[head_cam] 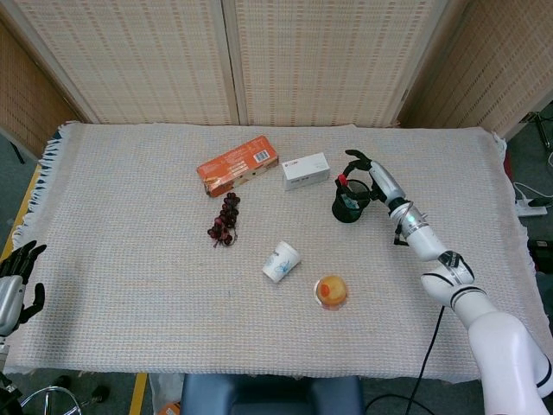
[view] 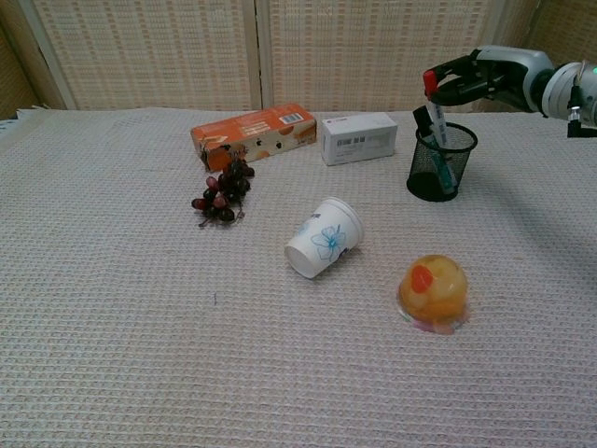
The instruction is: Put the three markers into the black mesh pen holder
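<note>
The black mesh pen holder stands right of centre at the back of the table. A dark-capped marker leans inside it. My right hand hovers just above the holder and pinches a red-capped marker near its top. That marker's lower end dips inside the holder's rim. My left hand hovers at the table's near left edge with its fingers apart, holding nothing. A third marker is not visible.
An orange box and a white box lie at the back. Dark grapes, a tipped paper cup and a jelly cup sit toward the middle.
</note>
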